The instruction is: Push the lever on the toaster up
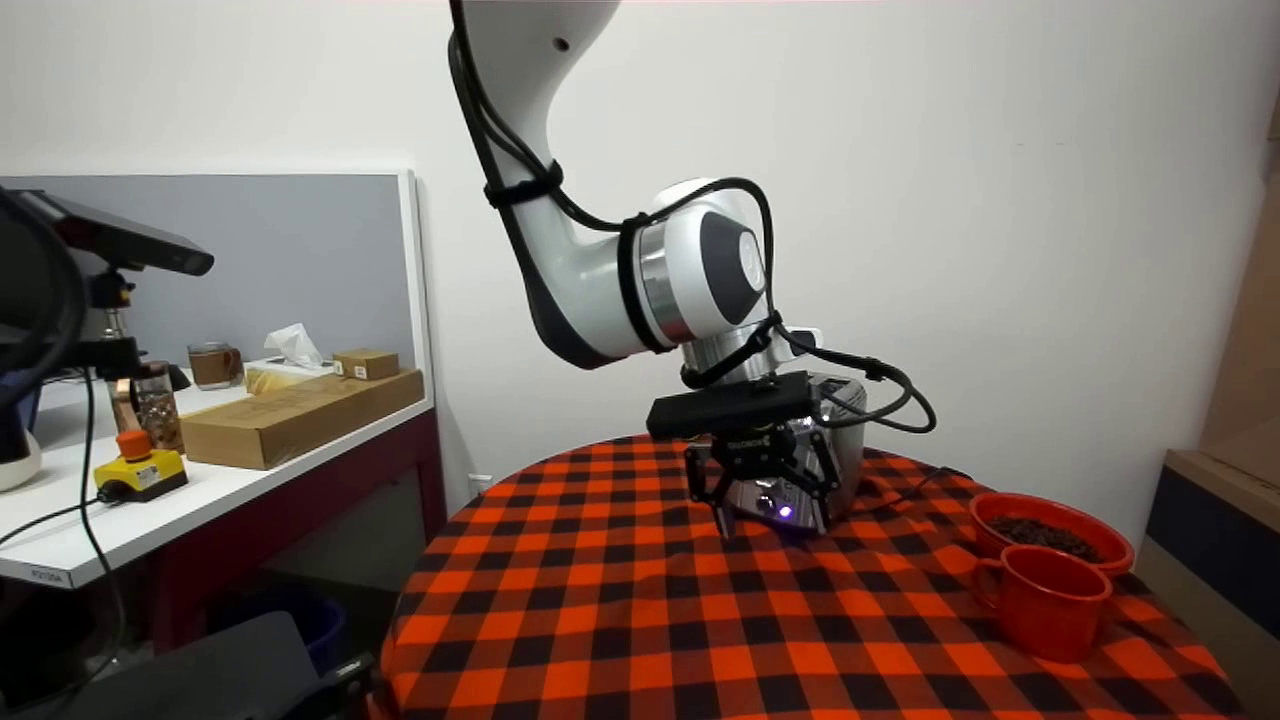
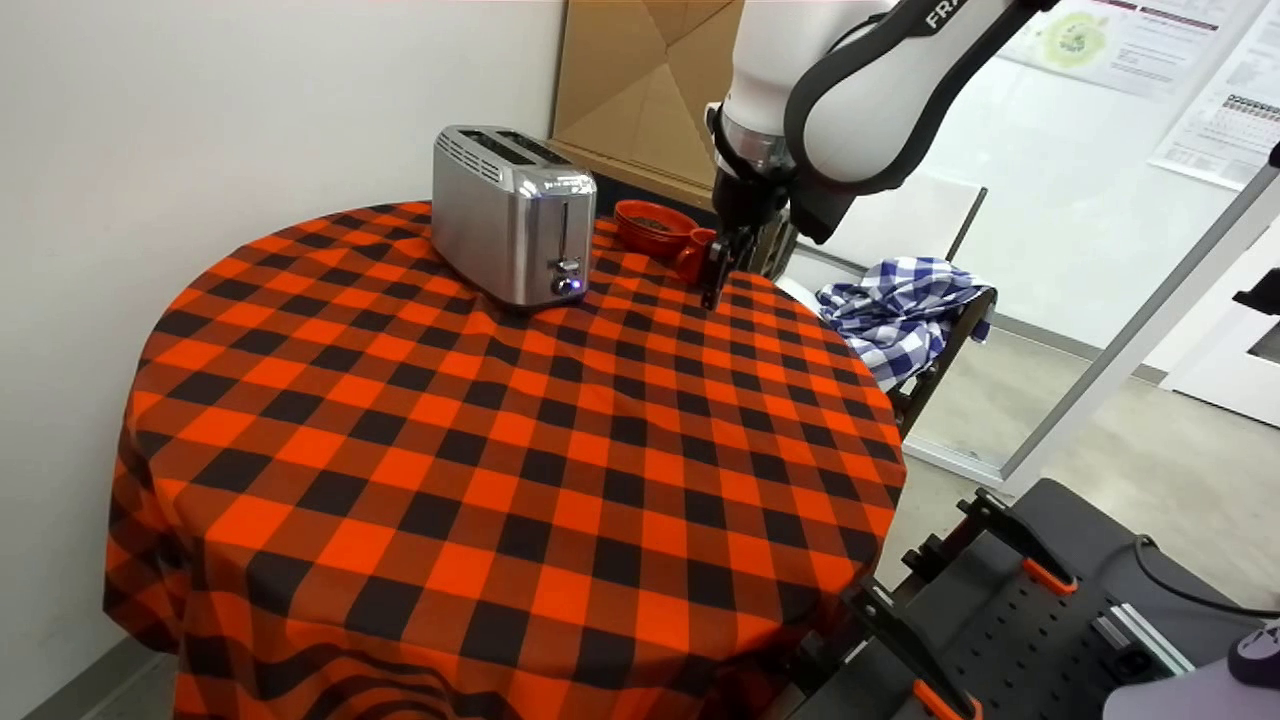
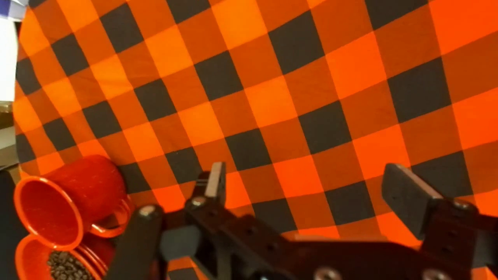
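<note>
A silver toaster (image 2: 490, 225) stands upright on the checked tablecloth near the wall. Its lever (image 2: 567, 266) sits at the low end of the vertical slot on its end face, just above a knob with a lit blue-violet light. In an exterior view the toaster (image 1: 848, 440) is partly hidden behind my gripper (image 1: 773, 522), and its lever cannot be made out there. My gripper (image 2: 713, 297) is open and empty, pointing down above the cloth, apart from the toaster on its lever side. In the wrist view the open fingers (image 3: 305, 171) have only cloth between them; the toaster is out of view.
A red mug (image 1: 1055, 600) and red bowls (image 1: 1050, 530) holding dark beans stand near the table's edge. The mug (image 3: 89, 190) also shows in the wrist view. The toaster's cord (image 1: 915, 490) runs behind it. A wall stands close behind the table.
</note>
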